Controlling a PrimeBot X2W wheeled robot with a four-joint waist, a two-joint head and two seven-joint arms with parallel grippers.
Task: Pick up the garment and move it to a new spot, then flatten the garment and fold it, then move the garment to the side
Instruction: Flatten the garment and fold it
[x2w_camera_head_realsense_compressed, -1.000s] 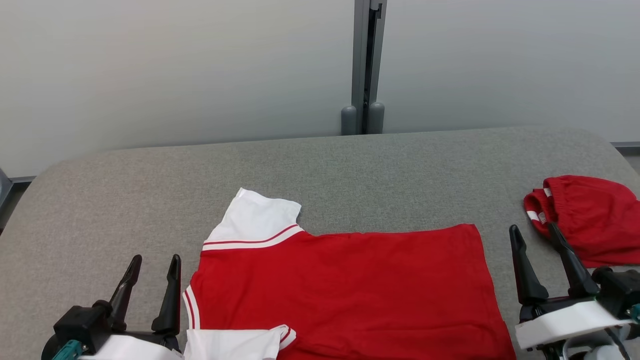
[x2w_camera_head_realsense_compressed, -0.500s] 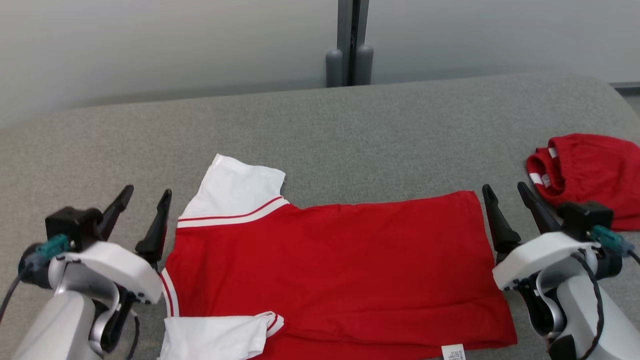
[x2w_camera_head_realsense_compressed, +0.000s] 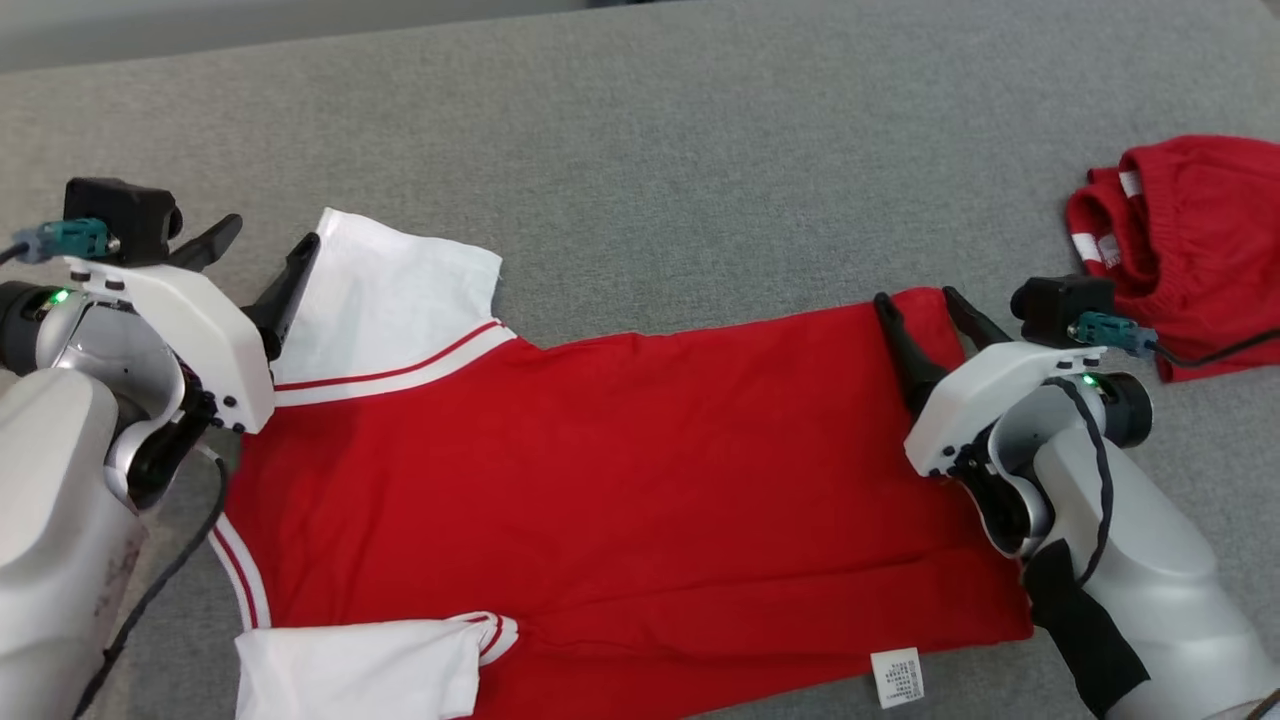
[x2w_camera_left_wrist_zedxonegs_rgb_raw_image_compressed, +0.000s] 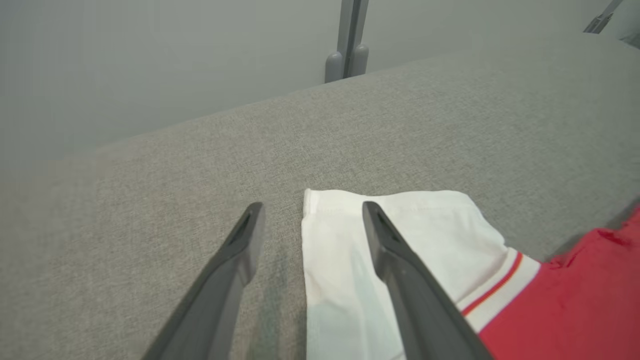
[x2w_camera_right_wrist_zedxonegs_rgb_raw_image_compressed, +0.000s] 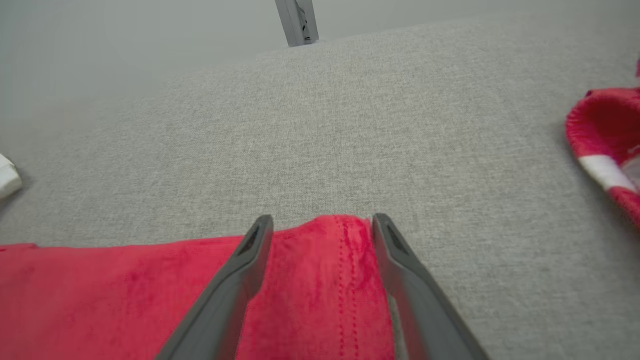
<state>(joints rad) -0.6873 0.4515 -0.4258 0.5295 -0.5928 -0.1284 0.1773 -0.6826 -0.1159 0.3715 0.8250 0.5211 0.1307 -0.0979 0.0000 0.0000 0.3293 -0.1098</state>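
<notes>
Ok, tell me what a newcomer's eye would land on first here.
The red-and-white shirt, spread flat across the grey table, grabs the eye first. The open left gripper straddles the edge of its far sleeve, and the open right gripper straddles its far right corner. A second red garment lies crumpled at the right.

Left gripper (x2w_camera_head_realsense_compressed: 270, 231), right gripper (x2w_camera_head_realsense_compressed: 916, 295): long dark fingers (x2w_camera_left_wrist_zedxonegs_rgb_raw_image_compressed: 400, 270) spread apart on both, pale forearms angled inward, tips low.
</notes>
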